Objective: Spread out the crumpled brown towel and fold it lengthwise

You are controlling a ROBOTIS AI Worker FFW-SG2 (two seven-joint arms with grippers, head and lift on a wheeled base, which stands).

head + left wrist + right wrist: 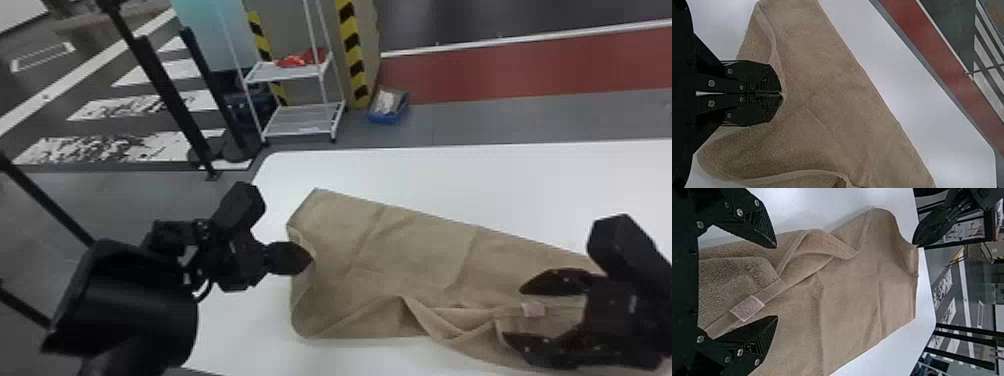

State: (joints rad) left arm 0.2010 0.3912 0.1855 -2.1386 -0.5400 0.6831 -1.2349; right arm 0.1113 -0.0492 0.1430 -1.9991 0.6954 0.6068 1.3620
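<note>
- Head view, and here's the left gripper (311, 260) at about 8 o'clock, working right at the end of the brown towel (390, 245). Its fingers are together, clamped on the towel's edge, with the bulk of the cloth running away from them toward 3 and 4 o'clock.
- Up from that grip, at 12 o'clock, sits the towel's far corner; down at 6 o'clock, the near end rounds off in a soft curl.
- Over at 4 o'clock, the right gripper (517, 315) is above the towel, fingers spread well apart! Between them lies a pale tag (534, 310) on the cloth's hem, and they have no pinch on it.
- Look to that gripper's 9 o'clock: ridges and overlapping folds bunch along the near edge, while the cloth toward 11 o'clock lies much smoother, with just a few creases.
- Left wrist view, and it's a tight close-up: the left gripper (782, 94) has its tips meeting at the pale hem.
- Underneath it all, the white table (450, 175). Beyond its far edge, toward 11 o'clock, a white rack (295, 75) holds something red (300, 60), and toward 1 o'clock a blue bin (387, 120) rests on the floor.
</note>
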